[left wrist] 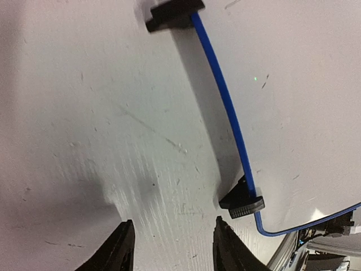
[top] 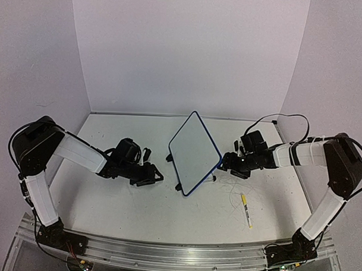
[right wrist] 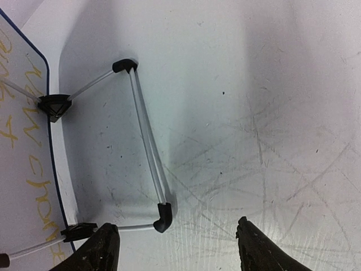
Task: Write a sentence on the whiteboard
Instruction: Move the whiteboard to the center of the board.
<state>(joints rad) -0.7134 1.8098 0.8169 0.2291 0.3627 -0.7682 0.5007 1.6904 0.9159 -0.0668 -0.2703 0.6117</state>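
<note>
**Whiteboard stands between two open grippers**

We see the whiteboard propped at mid-table on its wire stand, the faint yellow sentence written on it. The left gripper and right gripper flank it, fingers apart, holding nothing. A marker lies near the right arm

The left arm and the right arm each reached forward, then bent inward at the elbow, wrists low and facing one another. The left gripper held its fingers parted; the right gripper had its fingers spread wide.
</note>
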